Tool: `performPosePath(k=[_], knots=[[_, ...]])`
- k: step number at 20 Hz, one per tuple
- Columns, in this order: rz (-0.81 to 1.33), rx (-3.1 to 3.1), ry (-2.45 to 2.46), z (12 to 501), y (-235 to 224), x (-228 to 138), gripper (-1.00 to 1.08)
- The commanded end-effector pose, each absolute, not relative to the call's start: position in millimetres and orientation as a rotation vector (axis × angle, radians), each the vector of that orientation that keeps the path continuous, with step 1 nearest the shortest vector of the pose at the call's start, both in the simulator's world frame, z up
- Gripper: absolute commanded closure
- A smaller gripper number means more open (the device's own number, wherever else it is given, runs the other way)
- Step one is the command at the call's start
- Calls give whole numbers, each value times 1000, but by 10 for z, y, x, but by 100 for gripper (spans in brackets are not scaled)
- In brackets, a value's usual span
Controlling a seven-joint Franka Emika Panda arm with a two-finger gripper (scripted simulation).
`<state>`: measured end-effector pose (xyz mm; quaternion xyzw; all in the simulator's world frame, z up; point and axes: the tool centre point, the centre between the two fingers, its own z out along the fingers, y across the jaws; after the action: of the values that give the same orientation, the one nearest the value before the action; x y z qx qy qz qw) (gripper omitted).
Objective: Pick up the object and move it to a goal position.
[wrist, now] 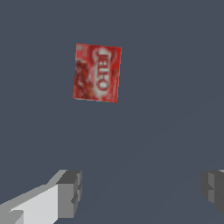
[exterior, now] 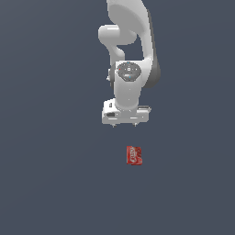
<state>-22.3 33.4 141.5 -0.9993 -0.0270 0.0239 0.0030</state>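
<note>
Across the whole scene stretches a flat, dark blue-grey floor (exterior: 50, 183), plain and unmarked. Above the floor hangs the white robot arm (exterior: 131, 46), its joints stacked down the middle of the exterior view and its wrist turned downward. At the arm's lower end sits the gripper (exterior: 125, 125), pointing at the floor. Its two fingers stand wide apart with nothing between them; in the wrist view one grey pad (wrist: 70, 192) shows on one side and the other at the far edge, with bare floor between. Below the gripper in the exterior view, and a little toward that view's right, lies the object (exterior: 133, 155), apart from the fingers and untouched. It is a small red box-like pack with white lettering on its face (wrist: 97, 72), resting flat on the floor and only a little narrower than the gap between the fingers.
</note>
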Motion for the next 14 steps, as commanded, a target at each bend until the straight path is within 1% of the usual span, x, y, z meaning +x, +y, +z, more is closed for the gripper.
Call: performPosePath(k=[1,14], knots=[[75,-3133,-85,1415,334,-223,-92],[105,-3133,-106,1345,402,-246,-92]])
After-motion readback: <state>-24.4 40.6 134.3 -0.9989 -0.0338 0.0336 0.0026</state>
